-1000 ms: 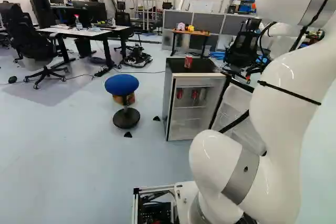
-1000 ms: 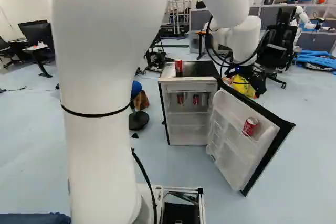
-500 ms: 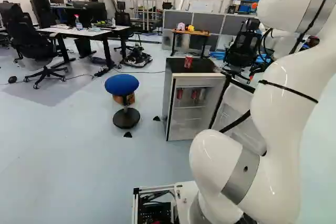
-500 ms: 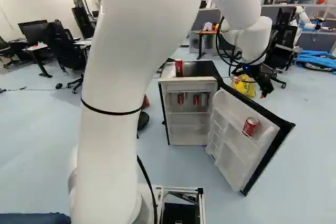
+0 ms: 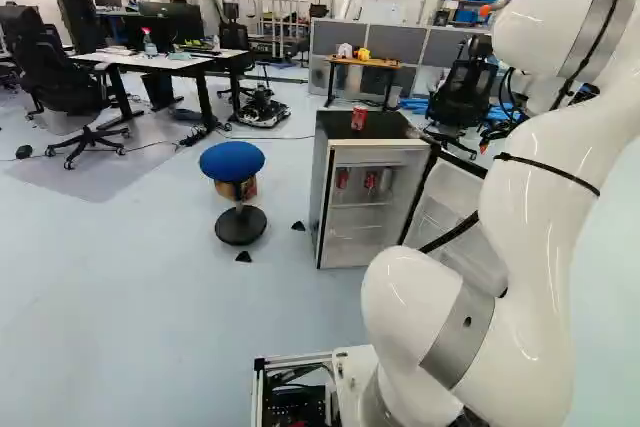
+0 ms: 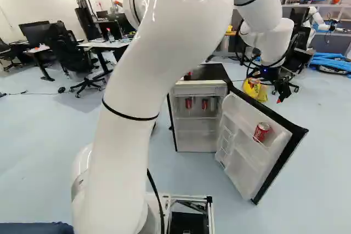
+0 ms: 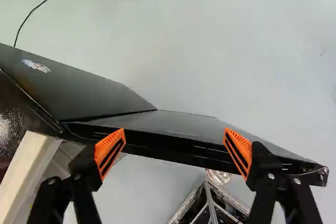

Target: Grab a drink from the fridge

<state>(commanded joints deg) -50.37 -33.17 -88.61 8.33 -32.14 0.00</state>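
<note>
In the right base view my gripper hangs beyond the fridge's open door. The wrist view shows the gripper open and empty, the door's black top edge crossing below its fingers. The fridge stands ahead of the base. Two red cans are on its upper shelf, a silvery one beside them. Another red can sits in the door's rack. On the fridge's top stands a red can, mostly hidden by the arm in the right base view.
A blue stool stands left of the fridge in the left base view. Behind the door lies a yellow bag, near a black office chair. Desks are farther back. Another robot stands at the far right.
My arm has swung to the right in the right base view, carrying the gripper farther right, beyond the door. It now covers most of the can on top there. The base has stayed put.
</note>
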